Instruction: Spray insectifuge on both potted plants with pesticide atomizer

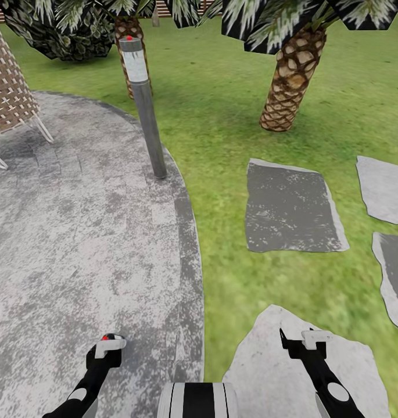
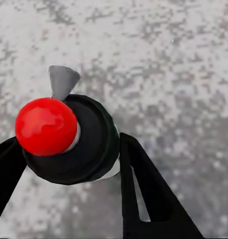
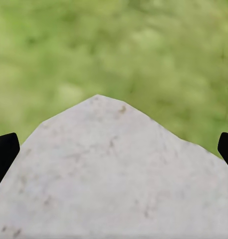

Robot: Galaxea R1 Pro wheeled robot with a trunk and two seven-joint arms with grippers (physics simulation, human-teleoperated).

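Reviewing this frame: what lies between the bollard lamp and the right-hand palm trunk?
In the head view, bare lawn lies between the bollard lamp and the palm trunk.

A round grey stone patio meets green lawn; stepping stones, palm trunks, a bollard lamp.

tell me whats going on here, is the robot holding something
Yes. The robot's left hand is closed on the small dark pesticide atomizer with the red tip, carried low above the round grey stone patio. The right hand is open and holds nothing, hanging over a pale flat stepping stone in the green lawn. A tall grey bollard lamp and a palm trunk stand ahead.
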